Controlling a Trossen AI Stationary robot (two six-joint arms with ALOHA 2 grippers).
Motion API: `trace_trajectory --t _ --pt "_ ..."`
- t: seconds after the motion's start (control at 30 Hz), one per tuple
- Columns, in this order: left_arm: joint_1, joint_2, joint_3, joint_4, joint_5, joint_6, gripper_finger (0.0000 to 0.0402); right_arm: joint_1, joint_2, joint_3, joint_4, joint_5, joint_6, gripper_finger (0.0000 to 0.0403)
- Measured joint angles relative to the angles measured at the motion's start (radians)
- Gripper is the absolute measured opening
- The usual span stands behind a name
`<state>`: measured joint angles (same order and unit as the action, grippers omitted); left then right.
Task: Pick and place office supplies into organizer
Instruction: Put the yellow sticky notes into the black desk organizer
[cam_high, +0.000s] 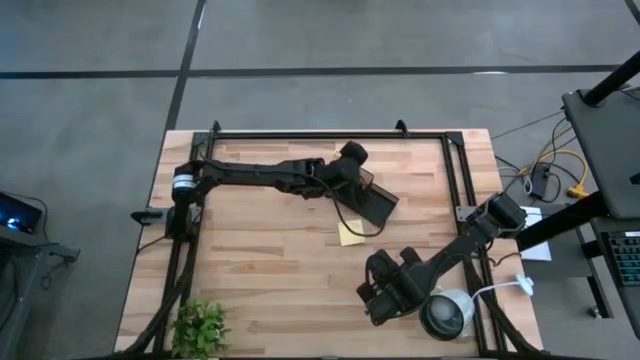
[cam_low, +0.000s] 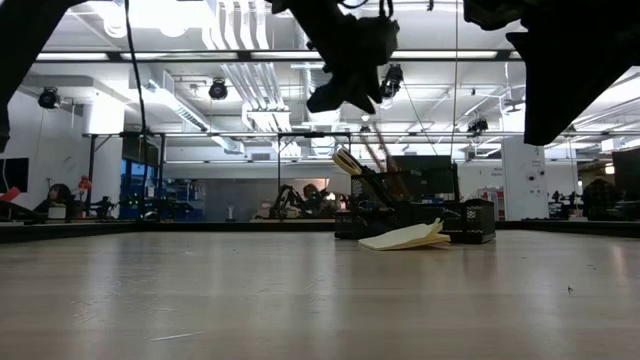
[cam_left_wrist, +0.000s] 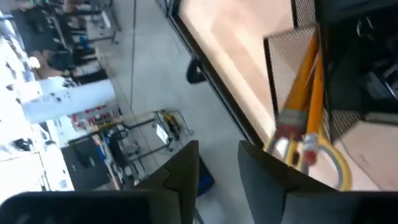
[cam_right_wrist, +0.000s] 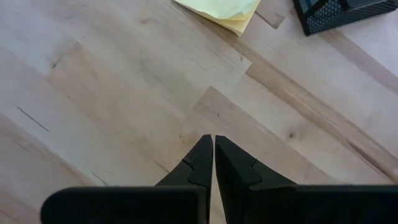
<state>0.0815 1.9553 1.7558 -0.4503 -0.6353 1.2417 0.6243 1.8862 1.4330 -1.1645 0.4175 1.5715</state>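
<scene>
One organizer (cam_high: 374, 203) holds two orange pencils (cam_left_wrist: 305, 93); one sticky-note pad (cam_high: 350, 234) lies beside it; right hand (cam_right_wrist: 213, 152) closed, empty.

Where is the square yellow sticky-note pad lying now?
In the high view, the square yellow sticky-note pad lies on the wooden table, right of centre, just beside the black mesh organizer.

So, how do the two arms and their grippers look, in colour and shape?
Both arms are dark, almost black, built of slim jointed segments. The left arm has a silver ring at one joint, and a thin dark cable runs along it. The left gripper and the right gripper each have two black fingers with stepped, tapering tips.
</scene>
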Motion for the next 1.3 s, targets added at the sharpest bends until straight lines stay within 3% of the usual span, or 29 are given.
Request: trace_trajectory --t 0.13,0.23,0.3,0.37,0.43,0.5,0.53,0.57,0.7,0.8,1.03,1.3 --pt "0.013 -0.007 -0.002 -0.051 -0.046 -0.050 0.0111 -0.001 0.000 0.000 0.000 0.000 -0.015 0.0008" --pt "0.022 -0.020 -0.002 -0.105 -0.118 -0.219 0.0117 -0.011 0.000 0.000 0.001 -0.010 -0.063 0.0008" --pt "0.025 -0.049 -0.002 -0.217 -0.103 -0.379 0.0118 -0.031 0.000 -0.001 0.001 -0.054 -0.124 0.0008" --pt "0.026 -0.091 -0.007 -0.357 0.030 -0.570 0.0118 -0.059 0.000 -0.003 0.004 -0.111 -0.210 0.0008" --pt "0.026 -0.137 -0.035 -0.452 0.302 -0.740 0.0118 -0.087 0.000 -0.005 0.004 -0.128 -0.304 0.0008" --pt "0.021 -0.182 -0.111 -0.459 0.599 -0.842 0.0118 -0.113 0.000 -0.005 0.006 -0.126 -0.454 0.0008" --pt "0.010 -0.207 -0.161 -0.429 0.702 -0.871 0.0118 -0.122 0.000 -0.005 0.007 -0.121 -0.558 0.0008" --pt "-0.009 -0.235 -0.221 -0.394 0.741 -0.895 0.0118 -0.130 0.000 -0.005 0.006 -0.109 -0.673 0.0008" --pt "-0.098 -0.345 -0.487 -0.240 0.690 -0.966 0.0118 -0.164 -0.002 -0.022 -0.009 -0.027 -1.095 0.0008" --pt "-0.142 -0.416 -0.676 -0.108 0.668 -1.064 0.0118 -0.218 -0.002 -0.042 0.001 -0.003 -1.283 0.0010" --pt "-0.172 -0.578 -0.991 0.189 0.656 -1.358 0.0118 -0.322 -0.001 -0.059 0.127 -0.085 -1.334 0.0058" --pt "-0.172 -0.740 -1.134 0.308 0.656 -1.489 0.0118 -0.332 0.000 -0.065 0.244 -0.120 -1.569 0.0150"
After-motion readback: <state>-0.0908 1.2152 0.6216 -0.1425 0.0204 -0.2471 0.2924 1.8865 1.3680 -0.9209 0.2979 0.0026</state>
